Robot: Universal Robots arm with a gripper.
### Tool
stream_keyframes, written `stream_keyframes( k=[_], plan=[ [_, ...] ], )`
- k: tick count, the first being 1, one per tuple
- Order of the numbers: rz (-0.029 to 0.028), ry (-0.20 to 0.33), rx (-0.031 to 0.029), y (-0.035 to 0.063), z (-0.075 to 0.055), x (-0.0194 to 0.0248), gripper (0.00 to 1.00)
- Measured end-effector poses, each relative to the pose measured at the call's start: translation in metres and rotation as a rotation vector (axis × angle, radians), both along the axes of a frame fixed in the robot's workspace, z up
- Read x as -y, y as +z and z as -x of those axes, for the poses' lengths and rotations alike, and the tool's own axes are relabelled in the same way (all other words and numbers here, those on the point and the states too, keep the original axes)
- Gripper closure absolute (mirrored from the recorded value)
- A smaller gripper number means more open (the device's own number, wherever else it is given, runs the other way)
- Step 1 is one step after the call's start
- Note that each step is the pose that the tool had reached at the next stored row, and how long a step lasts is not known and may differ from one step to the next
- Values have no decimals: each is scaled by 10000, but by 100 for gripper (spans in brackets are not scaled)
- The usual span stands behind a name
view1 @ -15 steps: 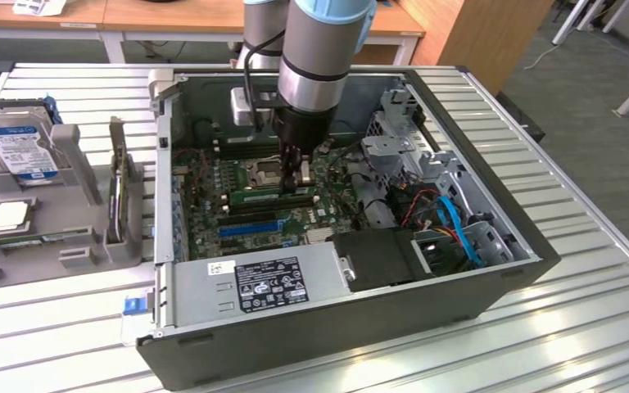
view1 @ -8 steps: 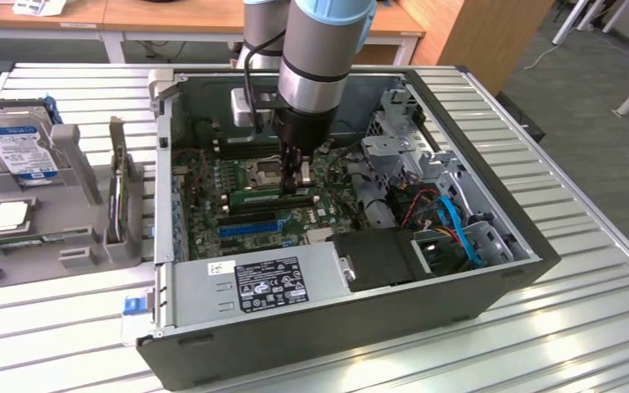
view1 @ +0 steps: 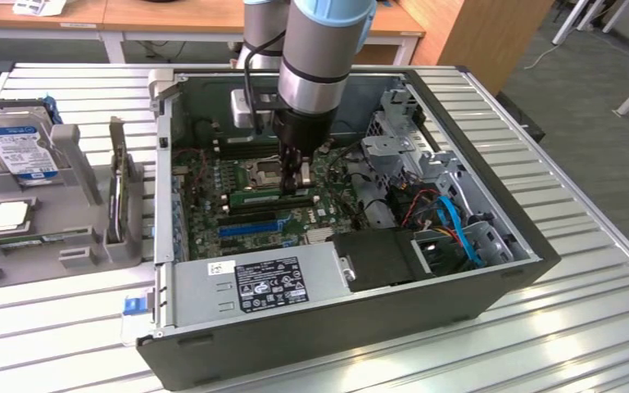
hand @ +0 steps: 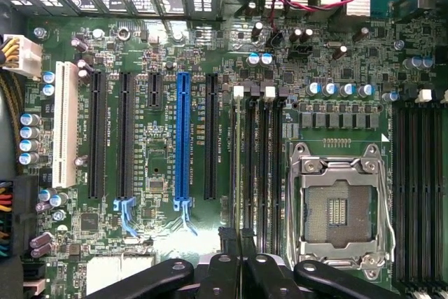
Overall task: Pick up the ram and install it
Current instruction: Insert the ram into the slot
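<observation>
1. Exterior view: the gripper [view1: 292, 182] reaches down into the open computer case [view1: 402, 327], jaws nearly closed, pinching the ram [view1: 258, 196].
2. The ram stands on edge along the memory slots [hand: 269, 166] beside the processor socket [hand: 339, 204], likely so it seats straight.

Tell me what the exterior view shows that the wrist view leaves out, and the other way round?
Exterior view adds: the arm reaching into the open computer case, the power supply, a hard drive on the exterior view's left, and the green ram right beneath the tool. Wrist view adds: the white slot and small capacitors. Shared: the tool, the processor socket, the blue slot, the black memory slots.
</observation>
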State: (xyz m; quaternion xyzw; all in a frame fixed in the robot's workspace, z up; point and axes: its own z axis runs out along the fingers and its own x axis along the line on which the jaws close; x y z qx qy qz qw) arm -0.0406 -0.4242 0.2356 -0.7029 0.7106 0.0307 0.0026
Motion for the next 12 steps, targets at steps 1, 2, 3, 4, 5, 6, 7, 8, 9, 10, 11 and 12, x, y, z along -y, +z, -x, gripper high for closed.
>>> stream_keyframes(
  k=[1, 2, 3, 4, 5, 6, 7, 8, 9, 10, 11, 12],
  plan=[
    [0, 0, -1, -2, 0, 0, 88],
    [0, 1, 0, -5, 0, 0, 88],
    [0, 0, 0, -7, 0, 0, 88],
    [-1, 0, 0, -12, 0, 0, 88],
    [1, 0, 0, -14, 0, 0, 88],
    [-1, 0, 0, -15, 0, 0, 88],
    [0, 0, 0, -15, 0, 0, 88],
    [0, -10, 0, -15, 0, 0, 88],
    [1, -28, -1, -15, 0, 0, 88],
    [0, -38, 0, -15, 0, 0, 88],
    [-1, -37, 0, -15, 0, 0, 88],
    [0, -39, -9, -15, -3, 0, 88]
  ],
)
